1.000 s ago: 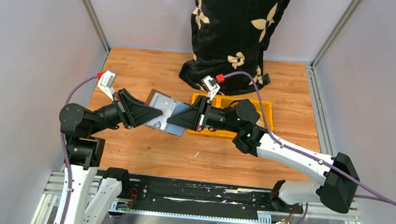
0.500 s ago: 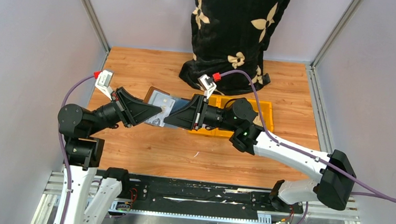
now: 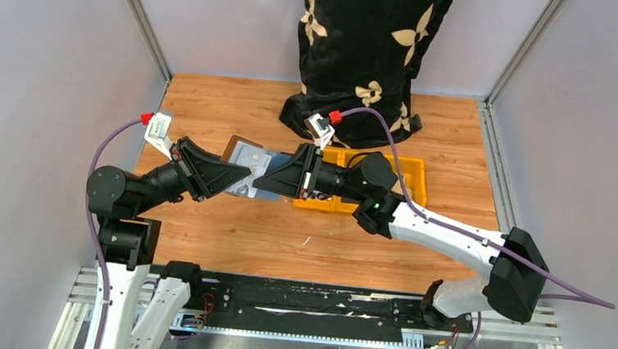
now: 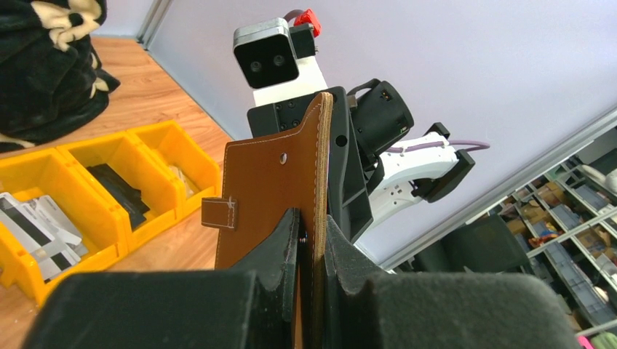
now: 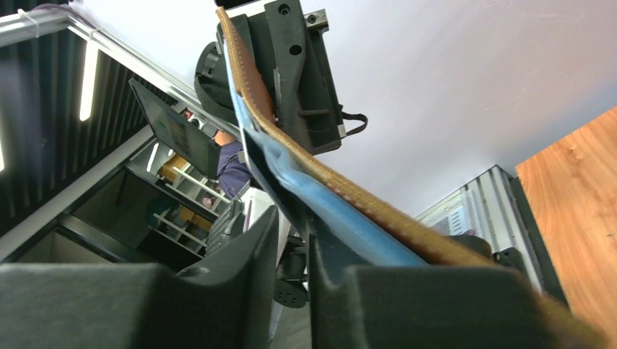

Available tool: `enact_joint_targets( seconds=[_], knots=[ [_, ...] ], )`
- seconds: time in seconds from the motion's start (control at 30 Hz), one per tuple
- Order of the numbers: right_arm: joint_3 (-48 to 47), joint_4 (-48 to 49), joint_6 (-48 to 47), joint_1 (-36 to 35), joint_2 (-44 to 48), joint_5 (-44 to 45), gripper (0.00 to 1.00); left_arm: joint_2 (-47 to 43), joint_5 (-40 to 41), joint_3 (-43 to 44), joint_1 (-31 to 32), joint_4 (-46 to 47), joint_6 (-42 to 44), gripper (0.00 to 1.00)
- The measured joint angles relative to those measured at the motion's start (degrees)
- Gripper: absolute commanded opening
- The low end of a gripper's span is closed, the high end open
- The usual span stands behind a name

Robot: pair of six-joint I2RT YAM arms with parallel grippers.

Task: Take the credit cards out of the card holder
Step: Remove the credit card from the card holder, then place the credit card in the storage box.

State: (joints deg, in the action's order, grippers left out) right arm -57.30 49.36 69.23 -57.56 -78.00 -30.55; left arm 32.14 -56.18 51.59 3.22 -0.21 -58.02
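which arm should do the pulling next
right: the left gripper is shut on the card holder, holding it up; the right gripper sits at its inner face, likely best placed to pull from it

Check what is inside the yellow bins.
Left wrist view: pale grey cards in one yellow bin, a black item in the next, something pale in the third. Bin walls hide the rest.

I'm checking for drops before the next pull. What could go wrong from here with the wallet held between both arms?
1. The left gripper clamps only one edge of the card holder; a hard pull might drag it free.
2. The right gripper sits at the blue lining; no card is clearly pinched, so it may tug the lining instead.
3. A freed card could drop on the table, beside the yellow bins.
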Motion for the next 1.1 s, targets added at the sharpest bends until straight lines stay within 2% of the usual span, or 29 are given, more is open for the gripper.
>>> enact_joint_targets(
  seconds=[0.03,0.07,0.37,0.83,1.0,1.1],
  knots=[
    [-0.15,0.0,0.11,0.02,-0.24,-0.09,0.05,-0.11,0.11,0.07,0.0,-0.11,0.33,0.01],
    [-0.17,0.07,0.31,0.09,-0.5,-0.15,0.0,-0.26,0.13,0.17,0.0,-0.22,0.68,0.02],
    [1.33,2.34,0.37,0.31,-0.44,-0.57,0.0,-0.2,0.09,1.36,-0.02,-3.72,2.56,0.04],
    [11.63,2.05,-3.34,0.7,8.5,2.95,0.0,0.72,-1.49,1.66,0.02,-4.61,1.64,0.01],
    [17.86,-2.78,-4.83,4.79,16.24,2.93,0.0,1.6,-1.66,4.59,0.02,-5.97,4.0,0.0],
    [20.44,-10.91,-6.91,9.44,24.15,3.48,0.0,1.57,-2.4,6.29,0.07,-6.12,6.4,0.0]
  ],
)
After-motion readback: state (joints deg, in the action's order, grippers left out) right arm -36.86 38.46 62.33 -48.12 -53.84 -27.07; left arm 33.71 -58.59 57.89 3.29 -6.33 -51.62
